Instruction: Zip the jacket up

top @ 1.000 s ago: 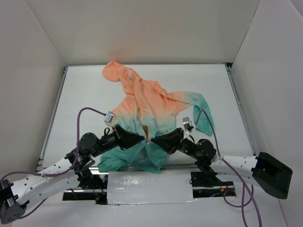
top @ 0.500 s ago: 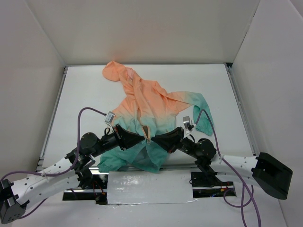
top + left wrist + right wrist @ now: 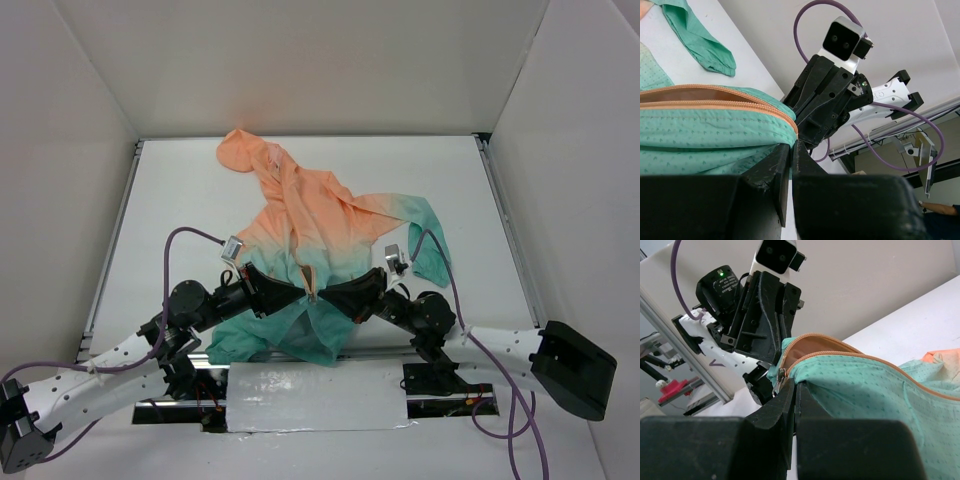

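Note:
The jacket (image 3: 310, 225) lies on the white table, peach hood at the far side, teal hem toward the arms. Both grippers meet at the hem by the bottom of the orange zipper (image 3: 313, 292). My left gripper (image 3: 300, 292) is shut on the teal hem fabric (image 3: 715, 145) beside the zipper tape (image 3: 740, 107). My right gripper (image 3: 328, 293) is shut on the other teal hem edge (image 3: 855, 380), with the metal zipper pull (image 3: 777, 381) hanging just beside its fingertips. The hem is lifted high off the table between the two grippers.
White walls enclose the table (image 3: 180, 190) on three sides, with metal rails along its left and right edges. A teal sleeve cuff (image 3: 432, 262) lies to the right of the right gripper. A white plate (image 3: 315, 398) sits between the arm bases.
The right arm has not visibly moved. The jacket and the left arm have not visibly moved.

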`<state>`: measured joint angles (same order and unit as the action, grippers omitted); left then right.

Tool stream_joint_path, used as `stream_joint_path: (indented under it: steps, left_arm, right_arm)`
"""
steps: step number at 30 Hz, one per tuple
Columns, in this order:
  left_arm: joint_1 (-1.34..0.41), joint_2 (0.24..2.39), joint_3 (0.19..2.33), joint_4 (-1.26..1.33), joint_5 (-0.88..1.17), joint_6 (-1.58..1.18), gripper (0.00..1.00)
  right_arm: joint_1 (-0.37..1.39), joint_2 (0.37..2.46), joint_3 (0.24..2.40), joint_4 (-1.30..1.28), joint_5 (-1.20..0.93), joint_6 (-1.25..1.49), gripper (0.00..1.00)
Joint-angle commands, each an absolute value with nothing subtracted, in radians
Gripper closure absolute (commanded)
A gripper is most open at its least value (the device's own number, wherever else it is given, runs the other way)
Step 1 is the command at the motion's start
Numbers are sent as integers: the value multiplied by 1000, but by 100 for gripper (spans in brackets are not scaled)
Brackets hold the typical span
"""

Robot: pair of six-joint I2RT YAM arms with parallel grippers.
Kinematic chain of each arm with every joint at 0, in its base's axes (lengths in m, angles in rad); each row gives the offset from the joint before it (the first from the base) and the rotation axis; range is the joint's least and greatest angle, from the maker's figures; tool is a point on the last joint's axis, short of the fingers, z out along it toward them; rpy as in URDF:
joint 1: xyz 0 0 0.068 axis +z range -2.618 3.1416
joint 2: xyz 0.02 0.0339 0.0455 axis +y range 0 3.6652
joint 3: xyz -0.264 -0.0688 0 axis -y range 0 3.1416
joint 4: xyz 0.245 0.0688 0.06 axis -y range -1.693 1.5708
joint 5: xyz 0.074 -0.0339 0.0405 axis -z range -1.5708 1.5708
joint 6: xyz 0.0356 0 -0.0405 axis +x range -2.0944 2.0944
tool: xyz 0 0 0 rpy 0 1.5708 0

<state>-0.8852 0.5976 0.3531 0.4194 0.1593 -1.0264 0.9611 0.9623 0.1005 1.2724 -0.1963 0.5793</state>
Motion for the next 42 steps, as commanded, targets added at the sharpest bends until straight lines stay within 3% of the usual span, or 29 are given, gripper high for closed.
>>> stream_joint_path:
  steps: [1, 42]
  left_arm:
    - [-884, 591, 359, 471, 170, -1029, 100]
    - [-882, 546, 405, 400, 137, -1011, 100]
  right_arm:
    - [956, 974, 152, 1425, -204, 572, 100]
    - [954, 980, 124, 1434, -216, 568, 100]
